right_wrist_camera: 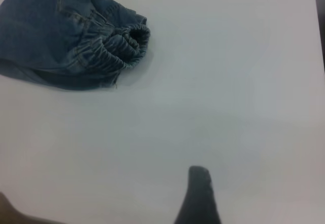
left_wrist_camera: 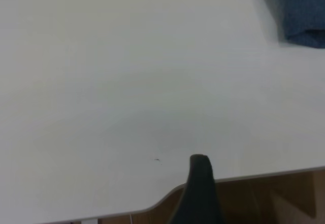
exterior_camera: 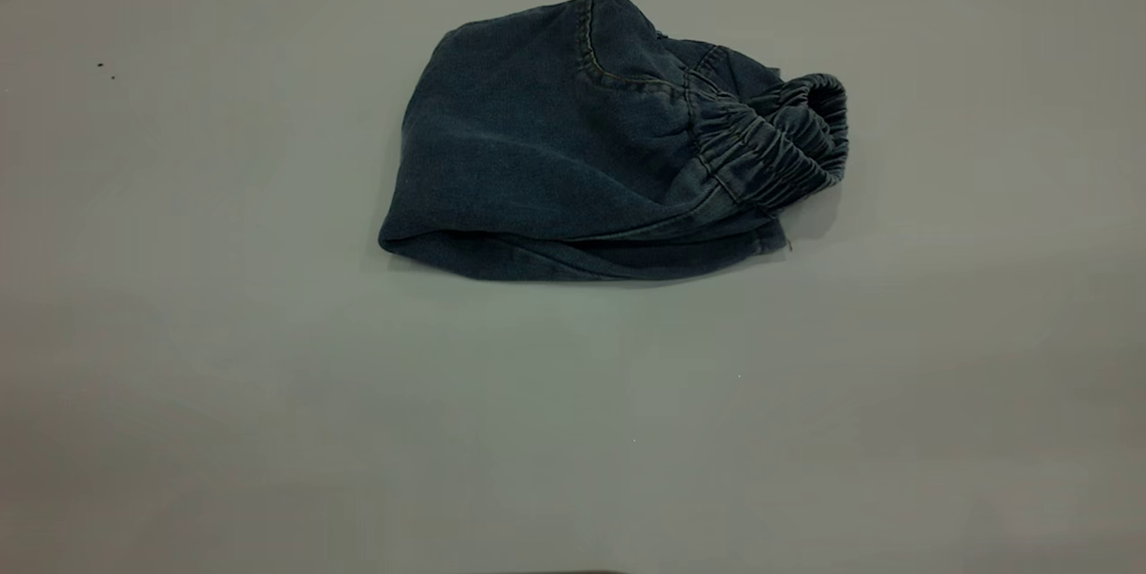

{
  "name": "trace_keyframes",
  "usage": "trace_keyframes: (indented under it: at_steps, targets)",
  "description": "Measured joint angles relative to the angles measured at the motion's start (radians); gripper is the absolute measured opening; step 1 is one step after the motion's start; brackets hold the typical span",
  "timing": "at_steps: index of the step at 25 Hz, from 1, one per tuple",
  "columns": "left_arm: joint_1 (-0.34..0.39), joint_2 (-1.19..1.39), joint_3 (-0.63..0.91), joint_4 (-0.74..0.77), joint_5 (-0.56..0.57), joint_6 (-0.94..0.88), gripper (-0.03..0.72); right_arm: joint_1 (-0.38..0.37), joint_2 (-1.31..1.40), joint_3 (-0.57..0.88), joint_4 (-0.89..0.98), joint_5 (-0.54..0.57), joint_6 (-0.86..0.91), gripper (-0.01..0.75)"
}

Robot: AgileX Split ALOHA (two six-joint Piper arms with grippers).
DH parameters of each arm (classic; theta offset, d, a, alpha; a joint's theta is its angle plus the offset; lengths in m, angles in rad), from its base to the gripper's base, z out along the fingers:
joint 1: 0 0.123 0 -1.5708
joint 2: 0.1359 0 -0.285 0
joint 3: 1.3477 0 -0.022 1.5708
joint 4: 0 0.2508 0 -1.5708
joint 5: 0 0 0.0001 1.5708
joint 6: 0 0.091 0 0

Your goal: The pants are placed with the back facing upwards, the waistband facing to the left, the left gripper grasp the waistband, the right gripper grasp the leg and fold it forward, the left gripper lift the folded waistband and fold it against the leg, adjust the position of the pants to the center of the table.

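The blue denim pants (exterior_camera: 555,144) lie folded into a compact bundle on the white-grey table (exterior_camera: 269,395), a little behind its middle. The gathered waistband (exterior_camera: 788,144) lies on top at the bundle's right end and gapes open. A stitched leg hem (exterior_camera: 573,262) shows under the fold along the front edge. Neither gripper appears in the exterior view. The left gripper (left_wrist_camera: 199,170) hovers by the table's edge, far from a corner of the pants (left_wrist_camera: 299,10). The right gripper (right_wrist_camera: 199,181) hangs over bare table, well clear of the waistband (right_wrist_camera: 124,43). Nothing is held by either.
The table's rounded edge (left_wrist_camera: 254,176) runs just beside the left gripper, with brown wood below it. Two tiny dark specks (exterior_camera: 106,70) mark the tabletop at the far left. Bare tabletop spreads all around the pants.
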Motion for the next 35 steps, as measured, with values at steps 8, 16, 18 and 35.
trace_keyframes:
  at_steps: [8, 16, 18, 35]
  targets:
    - [0.0, 0.0, 0.0, 0.0, 0.0, 0.0, 0.547, -0.001, 0.0, 0.001, -0.158, -0.011, 0.189, 0.477]
    - [0.0, 0.0, 0.0, 0.0, 0.0, 0.0, 0.547, -0.001, 0.0, 0.001, -0.169, -0.015, 0.203, 0.477]
    - [0.0, 0.0, 0.0, 0.0, 0.0, 0.0, 0.547, -0.001, 0.0, 0.001, -0.161, -0.015, 0.196, 0.477]
    - [0.0, 0.0, 0.0, 0.0, 0.0, 0.0, 0.547, -0.001, 0.0, 0.001, -0.157, -0.015, 0.196, 0.477]
